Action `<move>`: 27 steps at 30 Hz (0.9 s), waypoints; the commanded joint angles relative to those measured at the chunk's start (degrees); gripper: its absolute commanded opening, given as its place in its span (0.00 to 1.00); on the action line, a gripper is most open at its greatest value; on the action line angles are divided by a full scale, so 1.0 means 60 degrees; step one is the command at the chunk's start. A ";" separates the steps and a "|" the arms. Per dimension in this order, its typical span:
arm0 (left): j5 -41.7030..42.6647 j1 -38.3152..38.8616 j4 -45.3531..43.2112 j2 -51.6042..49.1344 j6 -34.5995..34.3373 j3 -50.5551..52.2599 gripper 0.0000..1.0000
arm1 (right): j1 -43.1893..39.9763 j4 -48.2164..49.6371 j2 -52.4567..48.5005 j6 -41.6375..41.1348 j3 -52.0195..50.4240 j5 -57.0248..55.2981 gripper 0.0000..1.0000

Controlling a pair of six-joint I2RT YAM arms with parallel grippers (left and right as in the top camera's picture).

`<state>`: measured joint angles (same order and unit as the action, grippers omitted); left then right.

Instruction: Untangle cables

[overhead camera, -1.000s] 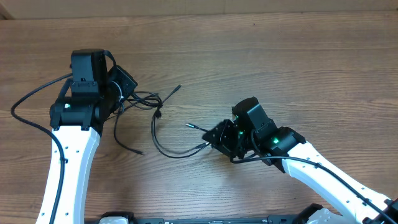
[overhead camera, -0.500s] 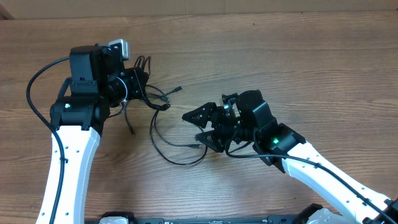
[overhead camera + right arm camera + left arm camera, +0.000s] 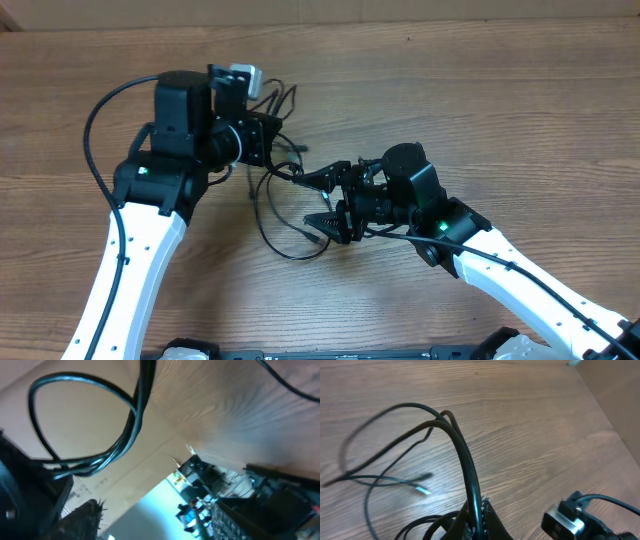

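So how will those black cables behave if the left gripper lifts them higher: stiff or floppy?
Probably springy, not limp: the black cables hold an arch above the left gripper. Likely light, being thin. The loop lying on the table would probably drag along and snag.

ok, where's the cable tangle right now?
Overhead view, left of table centre: the cable tangle hangs from the left gripper, its loop trailing onto the wood by the open right gripper.

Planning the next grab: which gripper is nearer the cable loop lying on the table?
Right. The right gripper sits open just beside the cable loop; the left gripper is farther back, clamping other cable strands.
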<state>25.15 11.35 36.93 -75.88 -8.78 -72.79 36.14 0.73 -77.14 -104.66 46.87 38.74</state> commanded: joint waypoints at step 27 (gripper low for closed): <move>0.0321 0.1800 0.0015 0.0102 0.1209 -0.0135 0.04 | 0.0022 0.0302 0.0076 -0.2874 0.0058 -0.1741 0.31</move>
<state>25.17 21.61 36.95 -75.88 -2.74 -72.79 36.14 2.11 -77.14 -115.90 46.87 29.36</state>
